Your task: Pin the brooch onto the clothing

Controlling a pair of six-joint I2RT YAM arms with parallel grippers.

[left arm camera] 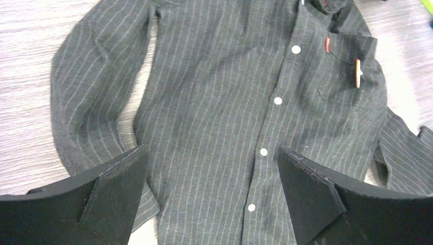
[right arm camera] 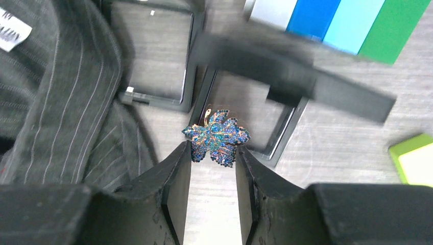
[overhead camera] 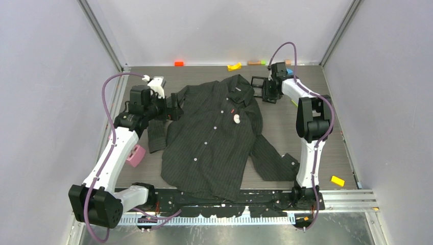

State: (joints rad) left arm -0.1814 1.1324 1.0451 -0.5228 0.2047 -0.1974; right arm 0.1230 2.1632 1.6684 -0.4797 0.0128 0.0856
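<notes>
**A:** The right hand [right arm camera: 212, 153] pinches the brooch [right arm camera: 217, 138] by its lower edge, one finger pressed to each side.

**B:** What does the brooch look like?

**A:** It is a leaf shape packed with blue and teal stones. Thin coppery lines run between them, and a fine curl of wire sits at the top. Its long axis lies across the fingers, with lobes reaching out to either side.

**B:** And where is it?

**A:** At the far right of the bench [overhead camera: 283, 122], just beside the collar of the shirt [overhead camera: 214, 148]. It is over the rim of a dark square frame [right arm camera: 250, 117], and a second frame [right arm camera: 148, 56] lies next to that one. I cannot tell how high above the bench it is.

**B:** Describe the shirt.

**A:** Dark charcoal with pale pinstripes, spread flat, front up, closed with small white buttons [left arm camera: 278, 100]. Its length runs near to far. The collar is toward the far edge, tipped a little right, and the hem is at the arm bases. One sleeve lies folded along the body on the left, and the other slants out to the near right.

**B:** Anything on the chest?

**A:** A tiny red tag [left arm camera: 327, 45], and near it a small pale oval pin [left arm camera: 358, 74] on the pocket.

**B:** And the left hand?

**A:** The left hand [left arm camera: 212, 153] is spread wide with nothing between its fingers. It is at the shirt's left side, looking across the front.
</notes>
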